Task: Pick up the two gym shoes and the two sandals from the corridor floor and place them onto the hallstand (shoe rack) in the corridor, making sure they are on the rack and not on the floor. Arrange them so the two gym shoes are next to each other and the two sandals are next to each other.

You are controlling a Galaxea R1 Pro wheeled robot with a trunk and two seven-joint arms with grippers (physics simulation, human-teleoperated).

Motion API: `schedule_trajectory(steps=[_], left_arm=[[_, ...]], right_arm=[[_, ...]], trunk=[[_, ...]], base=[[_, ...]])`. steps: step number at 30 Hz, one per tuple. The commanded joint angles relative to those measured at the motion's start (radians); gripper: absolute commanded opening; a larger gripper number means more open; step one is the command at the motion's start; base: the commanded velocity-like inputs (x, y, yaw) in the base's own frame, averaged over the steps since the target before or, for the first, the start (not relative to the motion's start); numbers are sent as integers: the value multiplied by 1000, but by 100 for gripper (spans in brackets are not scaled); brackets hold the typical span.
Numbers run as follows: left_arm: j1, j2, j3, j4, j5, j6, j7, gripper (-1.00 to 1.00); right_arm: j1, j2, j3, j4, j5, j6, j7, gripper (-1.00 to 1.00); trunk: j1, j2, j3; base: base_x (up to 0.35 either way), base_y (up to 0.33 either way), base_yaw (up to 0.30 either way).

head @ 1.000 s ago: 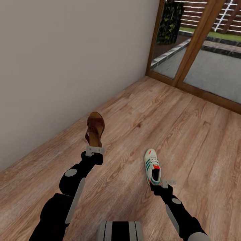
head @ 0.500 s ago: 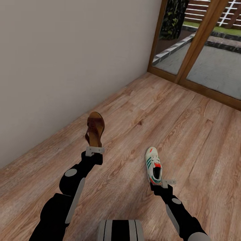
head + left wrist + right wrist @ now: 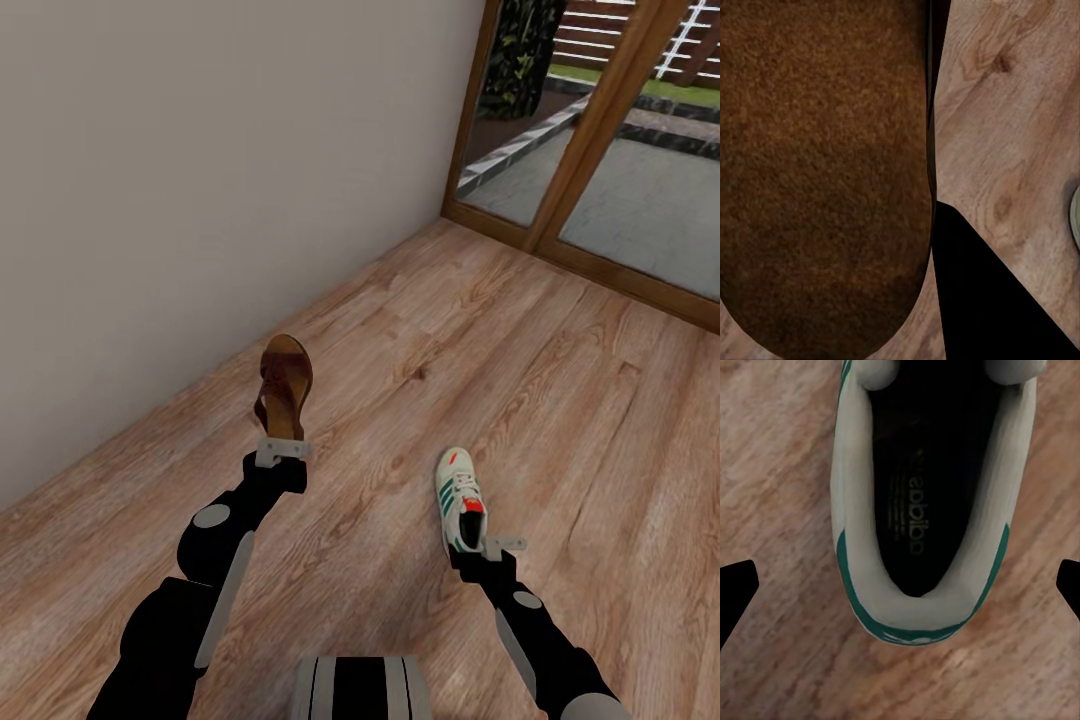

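Our left gripper [image 3: 283, 449] is clamped on a brown sandal [image 3: 284, 387], which we carry lifted above the corridor floor [image 3: 520, 350] with its toe pointing away from us, toward the pale wall [image 3: 200, 160]. From the left wrist camera, the sandal's brown surface [image 3: 821, 172] sits right against the lens, with wood planks showing beside it. Whether the sandal is gripped at the heel or the sole edge we cannot tell.

Moving rightward, between the two arms we see bare wood-grain planks and, at the lower edge of the head view, the top of our own trunk [image 3: 360, 688].

Further right, our right gripper [image 3: 487, 548] is open over a white gym shoe [image 3: 460, 498] with green stripes and a red tongue label, its heel at the fingers and its toe pointing away. From the right wrist camera we look straight into the shoe's dark opening [image 3: 919, 502], green trim around the heel collar, the floor beneath; the dark fingertips [image 3: 735, 589] sit at either edge of the picture. We judge this pincer open around the shoe's heel.

At the far right stands a wood-framed glass door [image 3: 600, 150], with grey paving beyond it.
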Motion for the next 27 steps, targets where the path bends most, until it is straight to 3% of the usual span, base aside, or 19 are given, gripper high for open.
schedule_trajectory(steps=[1,7,23,27], left_arm=[[0,0,0,-1,-3,6,-2,-100],[0,0,0,-1,-3,7,-2,-100],[0,0,0,-1,-3,6,-2,-100],[0,0,0,-1,-3,6,-2,-100]], right_arm=[[0,0,-1,-1,-1,1,1,100],[0,0,-1,-2,-2,1,1,100],[0,0,-3,-1,-2,1,1,100],[0,0,-2,-1,-2,1,1,100]], trunk=[[0,0,-1],[2,-1,-16],[9,-5,-102],[9,-5,-109]], base=[[4,0,0],[1,0,0],[0,0,0],[0,0,0]])
